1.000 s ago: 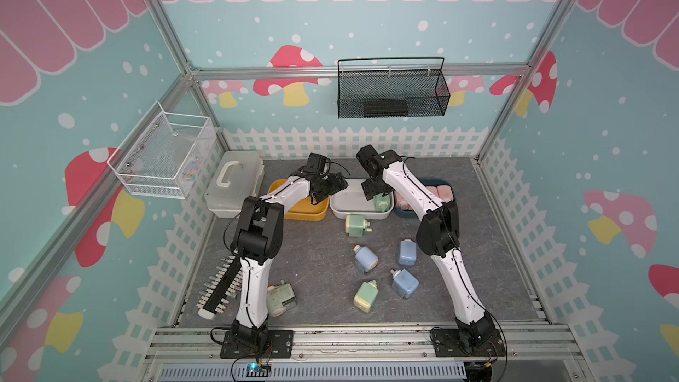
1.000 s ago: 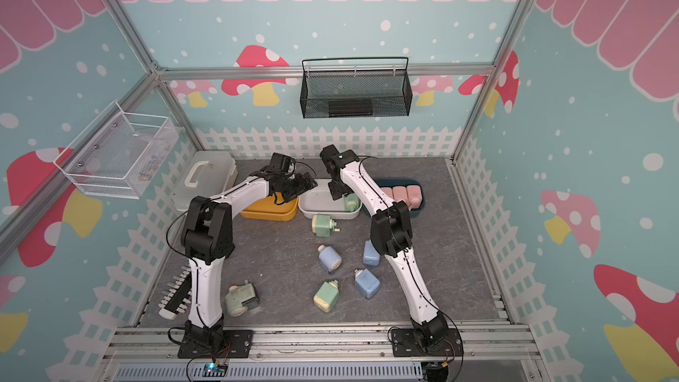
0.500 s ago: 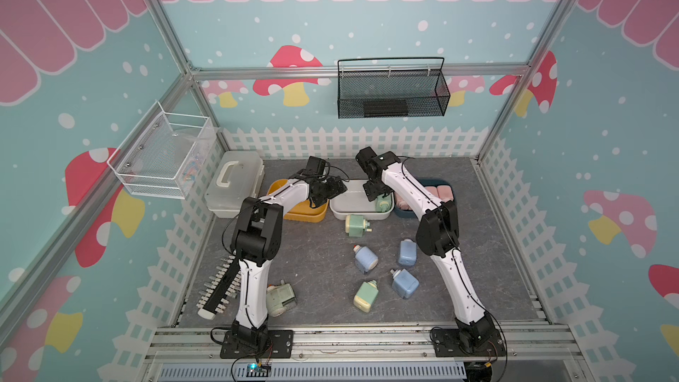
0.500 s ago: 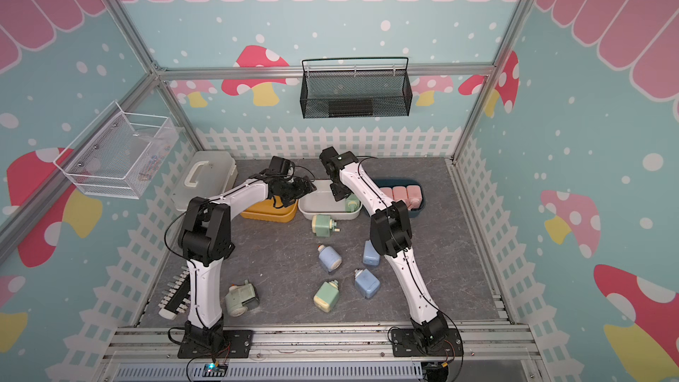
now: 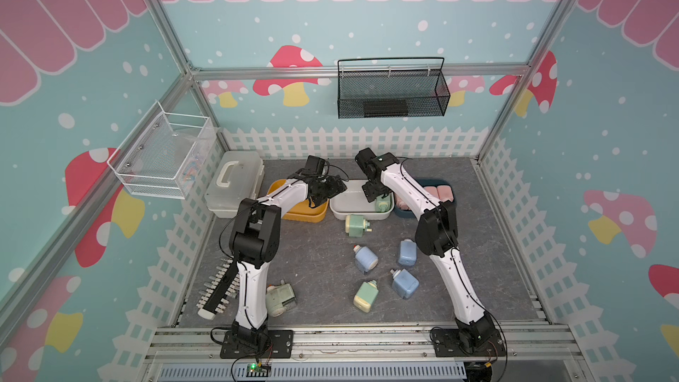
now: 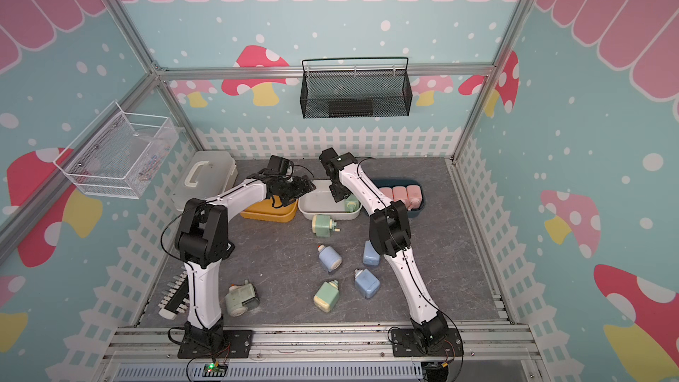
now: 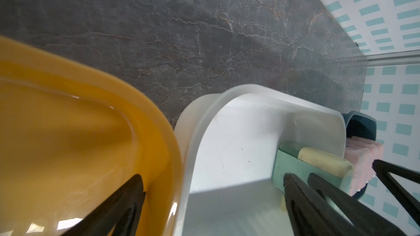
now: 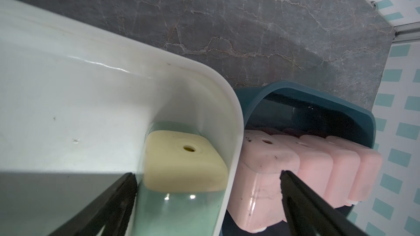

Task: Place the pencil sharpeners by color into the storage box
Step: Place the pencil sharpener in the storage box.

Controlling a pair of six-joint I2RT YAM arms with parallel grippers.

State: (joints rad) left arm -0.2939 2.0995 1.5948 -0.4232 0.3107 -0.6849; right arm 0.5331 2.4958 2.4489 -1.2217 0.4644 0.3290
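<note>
Grey counter (image 5: 312,244), bins at 12 o'clock. Right gripper (image 8: 206,174) jaws apart over green sharpener (image 8: 181,162) in white bin (image 8: 91,82); pink sharpeners (image 8: 318,166) in blue bin (image 8: 318,101) at its 3 o'clock. Left gripper (image 5: 330,189) apart, empty, over yellow bin (image 7: 68,132) rim at 9 o'clock. Blue sharpeners (image 5: 365,259) loose mid-counter.

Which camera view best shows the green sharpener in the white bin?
Right wrist: the green sharpener is close, its cream end clear. Left wrist shows it smaller, partly blocked; both top views, tiny and half-hidden.
</note>
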